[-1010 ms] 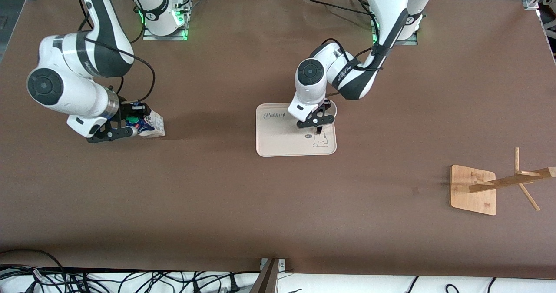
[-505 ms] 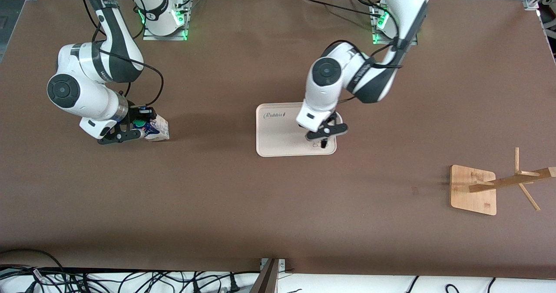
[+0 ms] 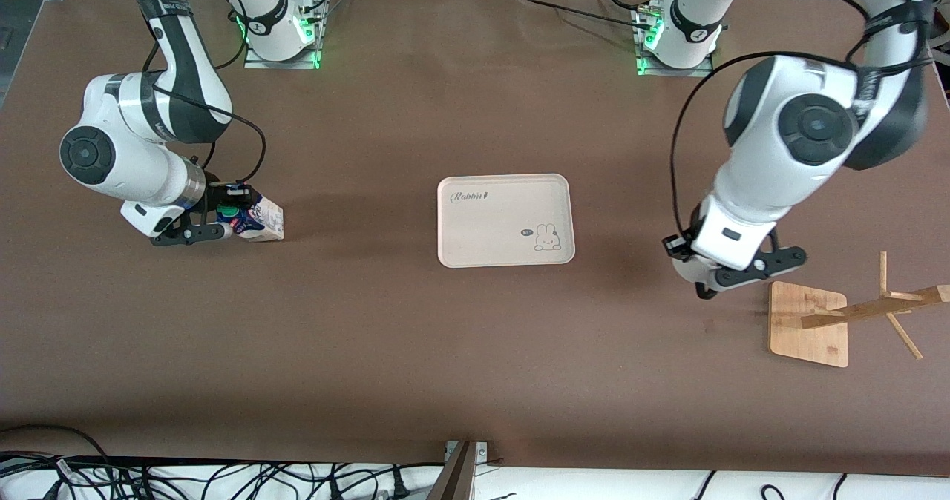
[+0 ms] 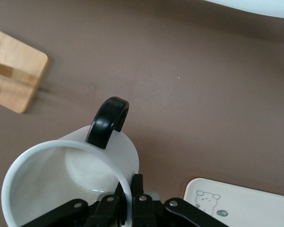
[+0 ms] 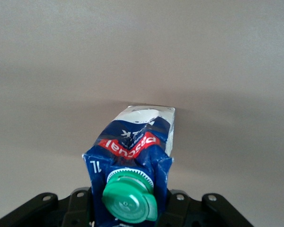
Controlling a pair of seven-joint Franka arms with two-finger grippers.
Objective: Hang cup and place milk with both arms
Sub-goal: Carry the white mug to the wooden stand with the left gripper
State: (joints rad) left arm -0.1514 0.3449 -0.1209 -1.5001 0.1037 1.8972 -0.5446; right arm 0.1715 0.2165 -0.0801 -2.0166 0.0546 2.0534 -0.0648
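front view: my left end effector [image 3: 731, 277] up over worktop [image 3: 415, 337] beside wooden rack [image 3: 809, 323]; my right end effector [image 3: 194, 225] at milk [image 3: 256, 218], toward right arm's end.
left wrist view: fingers clamped on cup [image 4: 68, 182] rim.
right wrist view: fingers either side of carton, grip unclear.

The cup [image 4: 68, 182] hides under the left arm [image 3: 787, 159] in front view

The tray [image 3: 505, 219] carries the word "Rabbit" in dark script at the corner diagonally across from its small rabbit drawing. The milk [image 5: 132, 163] shows "Pascual" on a red band, and "1L" near its green cap [image 5: 129, 200].
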